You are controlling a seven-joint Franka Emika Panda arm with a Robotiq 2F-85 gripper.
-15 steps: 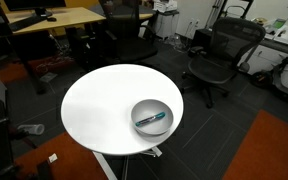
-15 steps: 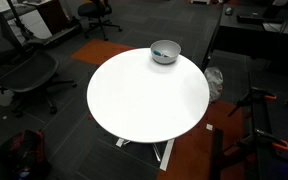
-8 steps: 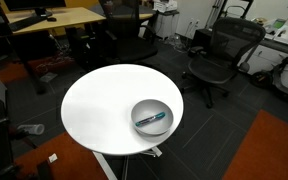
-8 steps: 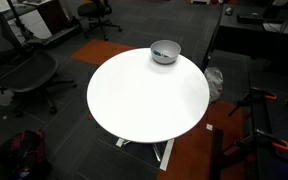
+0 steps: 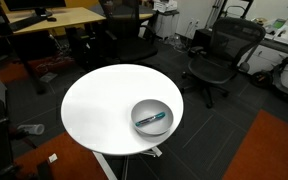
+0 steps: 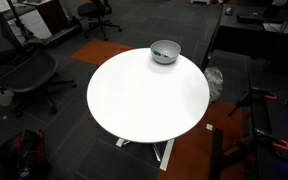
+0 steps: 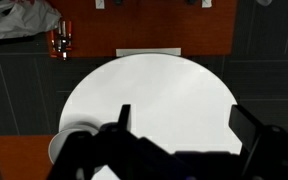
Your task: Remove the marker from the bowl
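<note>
The grey bowl [image 5: 151, 116] sits near the edge of the round white table [image 5: 94, 100]. The blue-teal marker [image 5: 152, 119] lies inside it. In an exterior view the bowl [image 6: 165, 51] is at the table's far edge, with the marker a faint teal streak [image 6: 164, 54]. In the wrist view my gripper [image 7: 184, 125] is open and empty, high above the table [image 7: 154, 85]. The bowl's pale rim [image 7: 60, 142] shows at the lower left, partly hidden by the gripper body. The marker is hidden there. The gripper is at the top-left corner of one exterior view.
Black office chairs [image 5: 216, 55] and wooden desks [image 5: 59, 20] stand around the table. Another chair [image 6: 24, 75] is beside it. Orange carpet [image 5: 274, 150] lies on the dark floor. A tripod leg [image 6: 256, 110] stands near the table.
</note>
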